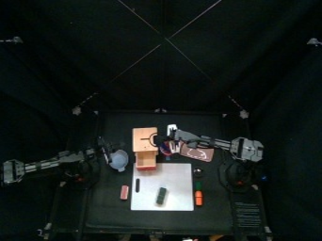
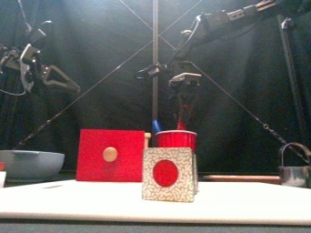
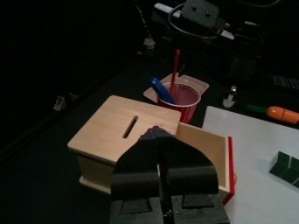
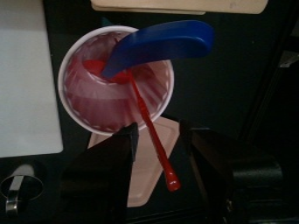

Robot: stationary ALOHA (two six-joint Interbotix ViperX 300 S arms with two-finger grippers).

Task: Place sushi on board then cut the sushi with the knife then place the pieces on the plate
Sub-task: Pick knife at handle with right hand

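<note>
Dark green sushi roll (image 1: 161, 195) lies on white cutting board (image 1: 176, 177) in the top view; first step judged done.

Front view: right gripper (image 2: 185, 86) hangs over red cup (image 2: 177, 138), red knife (image 2: 183, 114) reaching up to it.

Left wrist view: left gripper (image 3: 160, 144) pinched narrow, empty, above wooden box (image 3: 122, 131).

Right wrist view: jaws stand apart astride the red knife's thin handle, gap on both sides.

Step in hand: fetching the red knife. Next calls for closing squarely, then a straight lift clear of blue knife (image 4: 163, 42).
</note>
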